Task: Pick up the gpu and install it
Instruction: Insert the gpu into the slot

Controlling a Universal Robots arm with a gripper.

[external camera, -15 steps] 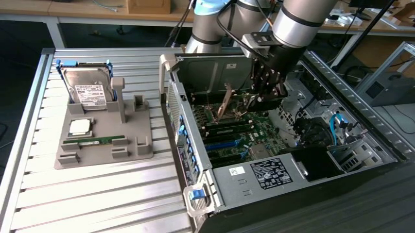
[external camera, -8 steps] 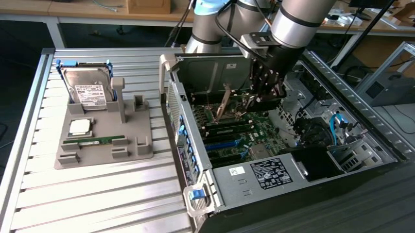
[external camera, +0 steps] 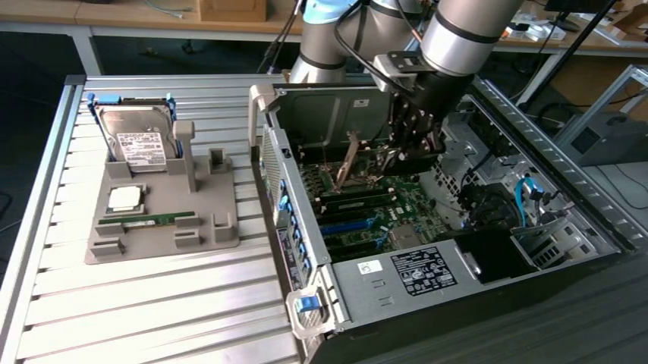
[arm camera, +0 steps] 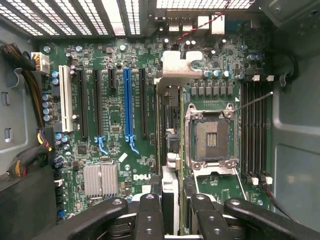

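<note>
Pickup looked done: hand (arm camera: 172, 210) was clamped on the gpu (arm camera: 170, 145), held edge-on between its fingers (arm camera: 150, 215) above the motherboard (arm camera: 110, 120) inside the open computer case (external camera: 567, 167). In the exterior view the card hung at about ten o'clock from the case's middle. Seating was left, as the card sat beside the blue slot (arm camera: 127, 105), not in any slot. On the bench (external camera: 152, 303), the parts tray (external camera: 162, 220) carried a hard drive (external camera: 136, 140)
</note>
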